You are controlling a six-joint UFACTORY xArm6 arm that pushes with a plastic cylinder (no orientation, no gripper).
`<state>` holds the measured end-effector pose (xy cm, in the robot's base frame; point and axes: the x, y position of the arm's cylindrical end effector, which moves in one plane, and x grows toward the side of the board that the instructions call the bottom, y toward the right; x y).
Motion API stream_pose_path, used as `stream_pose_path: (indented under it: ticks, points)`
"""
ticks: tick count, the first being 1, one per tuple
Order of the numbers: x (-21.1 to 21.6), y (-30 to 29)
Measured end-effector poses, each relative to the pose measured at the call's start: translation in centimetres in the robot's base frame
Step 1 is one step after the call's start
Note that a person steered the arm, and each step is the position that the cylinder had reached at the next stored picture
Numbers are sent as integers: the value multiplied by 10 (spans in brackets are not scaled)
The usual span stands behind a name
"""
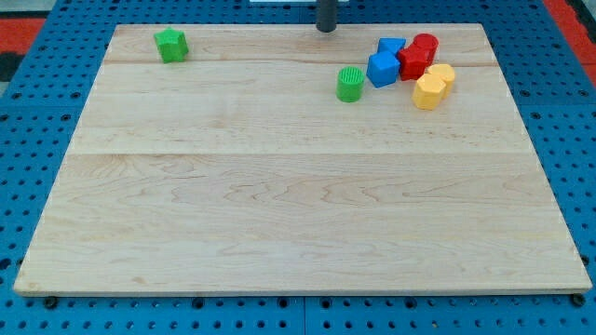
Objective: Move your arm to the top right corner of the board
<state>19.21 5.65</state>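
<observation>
My tip (326, 29) sits at the board's (279, 223) top edge, left of the blue blocks (383, 68). It's a bare rod, grasping nothing

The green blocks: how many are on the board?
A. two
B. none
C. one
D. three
A: one green block lies near the view's top left corner of the board, and a second green block, a ribbed cylinder, stands just left of the blue blocks.

one camera looks down at a slant from the board's (298, 214) bottom edge, taking in all of it.
</observation>
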Motion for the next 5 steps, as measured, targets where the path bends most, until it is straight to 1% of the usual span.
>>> stream_pose_path:
  ticks: [1,2,4,5]
  points:
    - [1,67]
    - [0,108]
    - [0,219]
    - [7,235]
